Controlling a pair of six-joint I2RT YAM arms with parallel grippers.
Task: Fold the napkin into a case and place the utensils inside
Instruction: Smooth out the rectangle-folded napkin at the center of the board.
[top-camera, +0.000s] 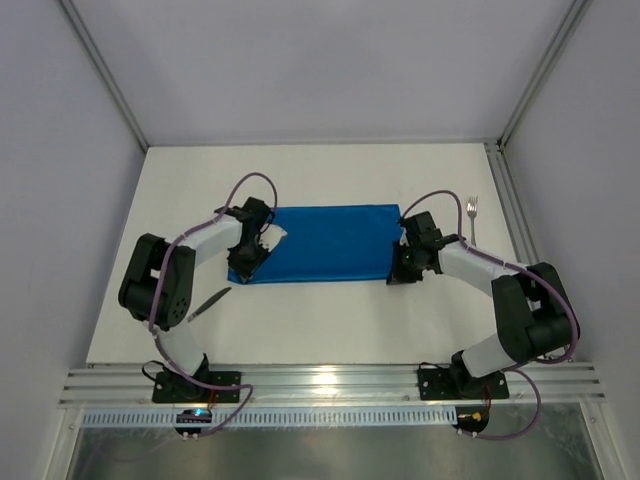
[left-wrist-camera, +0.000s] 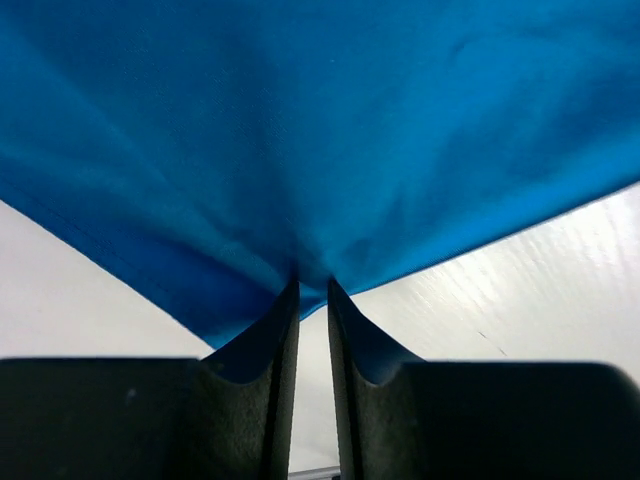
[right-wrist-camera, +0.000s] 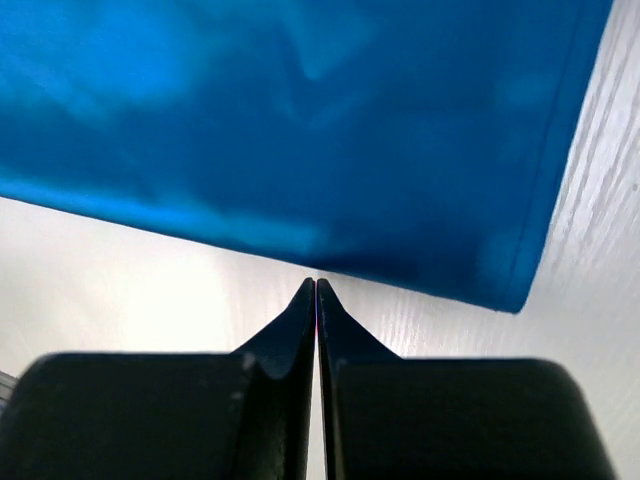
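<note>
The blue napkin (top-camera: 330, 243) lies as a flat wide rectangle mid-table; no case is in view. My left gripper (top-camera: 250, 250) is at its left end, where the cloth is rumpled and lifted. In the left wrist view the jaws stand narrowly apart, and the napkin (left-wrist-camera: 300, 120) puckers into the tips of that gripper (left-wrist-camera: 312, 285), pinched there. My right gripper (top-camera: 400, 268) sits at the right near corner. Its tips (right-wrist-camera: 316, 285) are shut and touch the napkin's (right-wrist-camera: 300, 120) near edge; whether cloth is caught I cannot tell. Of the utensils, the silver fork (top-camera: 472, 215) lies far right and the dark knife (top-camera: 208, 303) near left.
A metal rail (top-camera: 505, 200) runs along the table's right side just beyond the fork. The white tabletop (top-camera: 320, 320) stretches between the napkin and the arm bases. Grey walls close in the back and both sides.
</note>
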